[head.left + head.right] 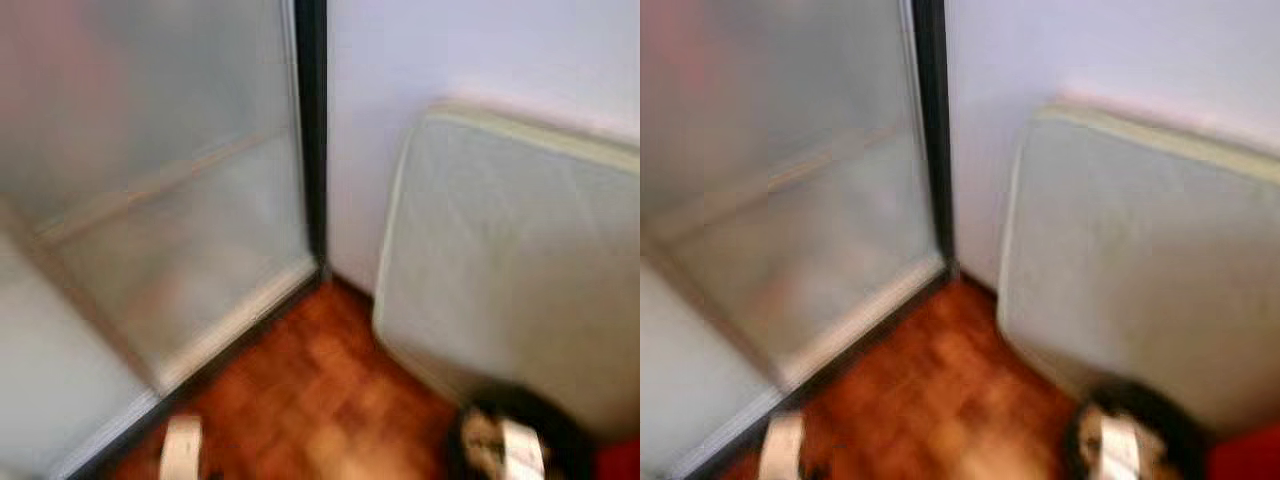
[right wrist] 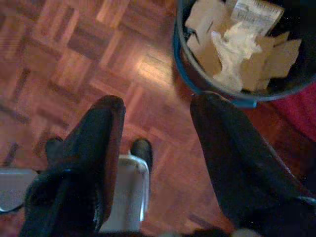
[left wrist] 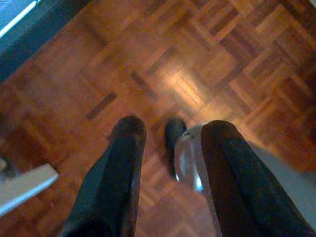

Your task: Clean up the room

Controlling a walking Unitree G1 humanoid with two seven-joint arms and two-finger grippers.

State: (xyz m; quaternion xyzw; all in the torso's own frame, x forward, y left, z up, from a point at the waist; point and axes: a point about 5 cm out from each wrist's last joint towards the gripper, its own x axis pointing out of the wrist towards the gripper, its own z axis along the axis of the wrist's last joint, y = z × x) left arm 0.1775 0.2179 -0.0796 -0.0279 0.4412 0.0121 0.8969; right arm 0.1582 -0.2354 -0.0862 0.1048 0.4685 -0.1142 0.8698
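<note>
Nearest the robot, both arms hung low over the parquet floor (image 3: 207,64): the left gripper (image 3: 170,131) pointed down with its two black fingers parted and nothing between them, and the right gripper (image 2: 158,106) likewise stood spread wide and empty, just beside a dark waste bin (image 2: 197,84). The bin, seen at the lower right of the head views, already held crumpled paper (image 2: 237,44) and torn cardboard scraps (image 2: 276,57). That litter looked light, soft and easily crushed, so a pinch on a raised fold of the wad would likely serve better than a grip on a flat edge; the cardboard appeared stiffer and could probably be taken by a corner. A patch of red (image 1: 620,460) showed past the bin, too little of it to identify. Farther off, a pale quilted mattress (image 1: 510,270) leaned against the white wall (image 1: 450,50), apparently bulky and floppy, probably beyond a two-finger hold. In the corner stood a frosted glass sliding door (image 1: 160,170) in a black frame (image 1: 312,130). The head views were blurred.
</note>
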